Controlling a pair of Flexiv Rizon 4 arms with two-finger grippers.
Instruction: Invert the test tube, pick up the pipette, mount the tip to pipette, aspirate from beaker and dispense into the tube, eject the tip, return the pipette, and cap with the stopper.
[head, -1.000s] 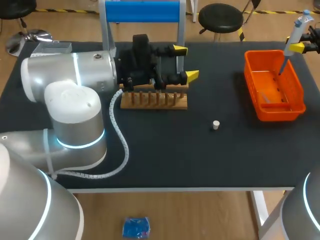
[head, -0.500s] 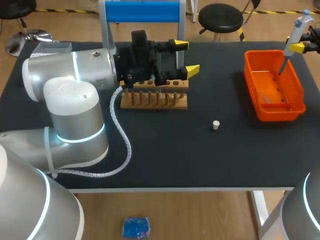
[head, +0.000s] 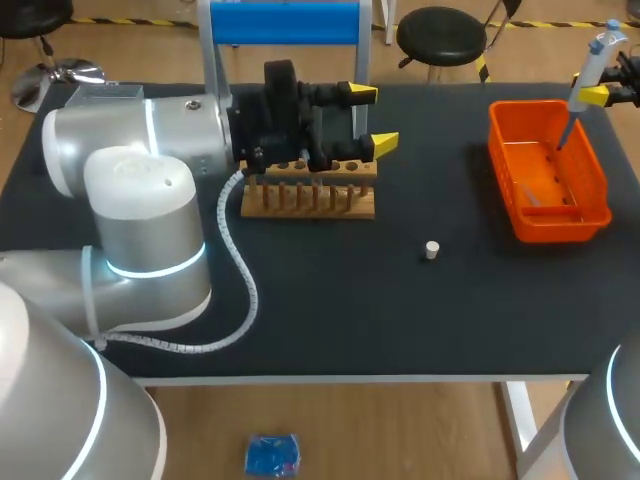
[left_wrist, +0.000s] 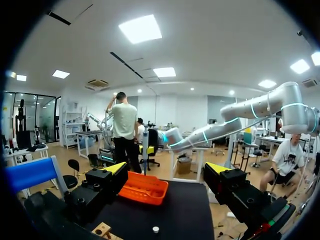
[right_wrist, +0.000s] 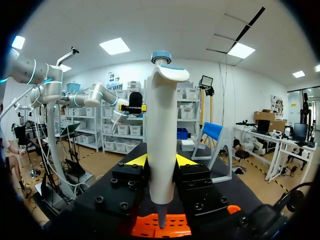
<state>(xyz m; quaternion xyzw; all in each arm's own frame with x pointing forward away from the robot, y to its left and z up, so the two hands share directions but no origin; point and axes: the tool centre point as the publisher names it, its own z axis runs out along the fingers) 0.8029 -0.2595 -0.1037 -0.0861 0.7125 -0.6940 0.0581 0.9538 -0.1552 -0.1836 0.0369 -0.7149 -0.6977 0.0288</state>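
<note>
My right gripper (head: 594, 93) hangs over the far end of the orange basket (head: 600, 205), shut on the white pipette (head: 590, 62) with a blue cap. The pipette stands upright and its thin end points down into the basket. In the right wrist view the pipette (right_wrist: 162, 140) is clamped between the two fingers of that gripper (right_wrist: 161, 161). My left gripper (head: 372, 118) is open and empty, lying sideways high above the wooden tube rack (head: 310, 198). A small white stopper (head: 431, 250) lies on the black table; the left wrist view shows the stopper (left_wrist: 155, 229) ahead of the open left gripper (left_wrist: 167, 170). I cannot make out a test tube or beaker.
A blue-topped stand (head: 285, 22) rises behind the rack. The left arm's bulky links and white cable (head: 240, 290) cover the table's left part. The orange basket (left_wrist: 145, 187) sits ahead of the left gripper, at the far right of the table (head: 400, 320).
My left gripper has shifted slightly toward the table's far edge over the rack, and its arm's links turned a little. The right arm and pipette have kept still.
</note>
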